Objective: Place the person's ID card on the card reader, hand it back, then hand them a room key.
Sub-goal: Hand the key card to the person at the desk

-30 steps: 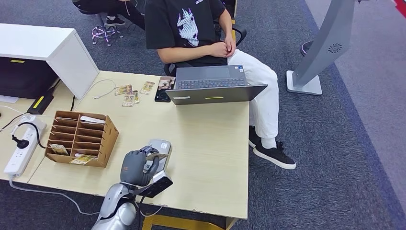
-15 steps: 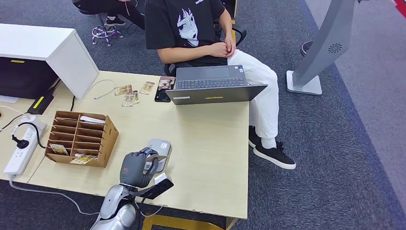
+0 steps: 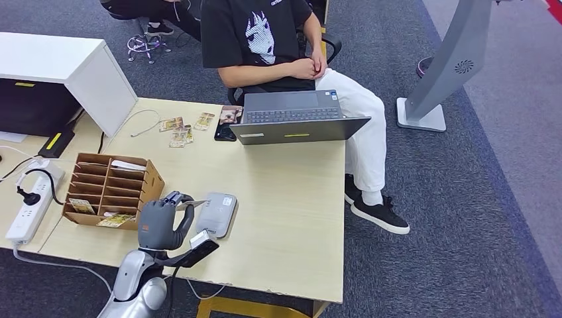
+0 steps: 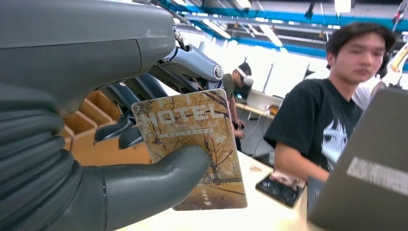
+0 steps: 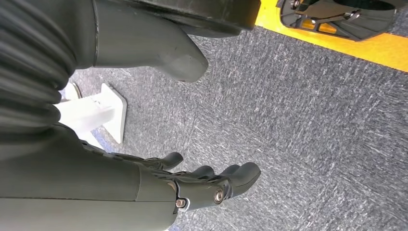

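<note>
From my station I see the left hand (image 3: 161,223) raised over the near edge of the tabletop (image 3: 285,199), just left of the card reader (image 3: 216,213) and apart from it. Its fingers (image 4: 120,130) and thumb are clenched on a card (image 4: 197,144) printed with an autumn tree scene and the word HOTEL (the person's ID card; I can read the lettering in the left wrist view). In the head view the card shows as a thin pale edge (image 3: 192,203) sticking out of the hand toward the reader.

The card reader itself lies flat and grey, with nothing on top of it. Left of the reader, beyond the hand, sits the cardboard organizer (image 3: 112,190) with a few cards in its slots. Far from the reader, at the back edge of the tabletop, more cards (image 3: 177,130) lie loose beside a phone (image 3: 227,124) and an open laptop (image 3: 295,118). The person (image 3: 278,46) sits behind the laptop, hands clasped together.

The right hand (image 5: 192,185) hangs over grey carpet, fingers released and spread, holding nothing.
</note>
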You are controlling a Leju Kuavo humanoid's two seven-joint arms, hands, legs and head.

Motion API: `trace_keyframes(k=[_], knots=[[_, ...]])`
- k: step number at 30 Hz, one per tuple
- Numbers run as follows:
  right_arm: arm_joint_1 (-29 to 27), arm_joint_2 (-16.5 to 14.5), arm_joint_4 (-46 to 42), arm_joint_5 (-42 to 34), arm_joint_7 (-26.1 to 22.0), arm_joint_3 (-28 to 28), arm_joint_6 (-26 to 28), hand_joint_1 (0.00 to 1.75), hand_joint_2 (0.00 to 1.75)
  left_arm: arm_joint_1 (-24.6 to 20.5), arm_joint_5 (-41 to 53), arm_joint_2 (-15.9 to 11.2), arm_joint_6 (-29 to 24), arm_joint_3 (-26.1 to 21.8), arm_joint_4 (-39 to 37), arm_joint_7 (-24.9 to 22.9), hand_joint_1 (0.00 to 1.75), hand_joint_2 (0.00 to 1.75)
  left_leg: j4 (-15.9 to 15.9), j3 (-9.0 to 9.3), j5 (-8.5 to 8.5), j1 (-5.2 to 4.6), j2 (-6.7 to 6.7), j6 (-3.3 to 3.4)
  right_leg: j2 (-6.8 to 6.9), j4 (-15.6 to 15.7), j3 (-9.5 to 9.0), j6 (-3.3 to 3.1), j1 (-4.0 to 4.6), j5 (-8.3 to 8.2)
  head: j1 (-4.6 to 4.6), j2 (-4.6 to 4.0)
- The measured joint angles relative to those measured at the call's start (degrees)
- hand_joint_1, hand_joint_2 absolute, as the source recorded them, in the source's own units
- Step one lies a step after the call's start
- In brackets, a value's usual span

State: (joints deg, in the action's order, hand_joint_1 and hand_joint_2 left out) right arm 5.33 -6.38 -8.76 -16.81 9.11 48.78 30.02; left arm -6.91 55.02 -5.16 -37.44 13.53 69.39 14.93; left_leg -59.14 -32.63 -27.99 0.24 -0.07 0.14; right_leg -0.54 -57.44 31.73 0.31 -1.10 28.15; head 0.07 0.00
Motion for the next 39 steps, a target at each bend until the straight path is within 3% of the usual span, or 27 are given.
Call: trace_keyframes(k=[14, 28, 31, 39], knots=[[-0.35, 0.16, 0.27, -0.02, 0.12, 0.0, 0.11, 0.0, 1.75, 2.26, 0.11, -1.32, -0.54, -2.75, 4.98, -1.07, 1.75, 1.75, 0.0, 0.01, 0.0, 0.0, -0.02, 0.0, 0.02, 0.0, -0.01, 0.0, 0.0, 0.0, 0.01, 0.0], [-0.38, 0.24, 0.37, 0.12, 0.46, 0.05, 0.04, 0.0, 1.75, 1.11, 8.02, -1.93, -2.02, -5.01, 6.56, -2.47, 1.75, 1.75, 0.0, 0.01, 0.03, 0.0, -0.01, 0.01, 0.01, 0.0, -0.02, 0.0, 0.0, 0.0, 0.01, 0.0], [-0.37, 0.26, 0.37, 0.17, 0.58, 0.16, -0.12, 0.0, 1.75, -0.64, 10.4, -2.59, -2.0, -6.91, 6.78, -4.15, 1.75, 1.75, 0.0, 0.01, 0.04, 0.01, -0.01, 0.0, 0.02, 0.0, -0.01, 0.0, 0.01, -0.01, 0.02, 0.0], [-0.12, 0.26, 0.32, 1.09, 1.26, 0.83, -0.24, 0.0, 1.75, -11.0, 15.56, -6.8, -1.6, -10.47, 2.96, -7.96, 1.75, 1.75, 0.0, 0.01, 0.16, 0.03, -0.09, -0.04, 0.06, -0.05, -0.02, -0.01, 0.02, -0.09, 0.0, 0.0]])
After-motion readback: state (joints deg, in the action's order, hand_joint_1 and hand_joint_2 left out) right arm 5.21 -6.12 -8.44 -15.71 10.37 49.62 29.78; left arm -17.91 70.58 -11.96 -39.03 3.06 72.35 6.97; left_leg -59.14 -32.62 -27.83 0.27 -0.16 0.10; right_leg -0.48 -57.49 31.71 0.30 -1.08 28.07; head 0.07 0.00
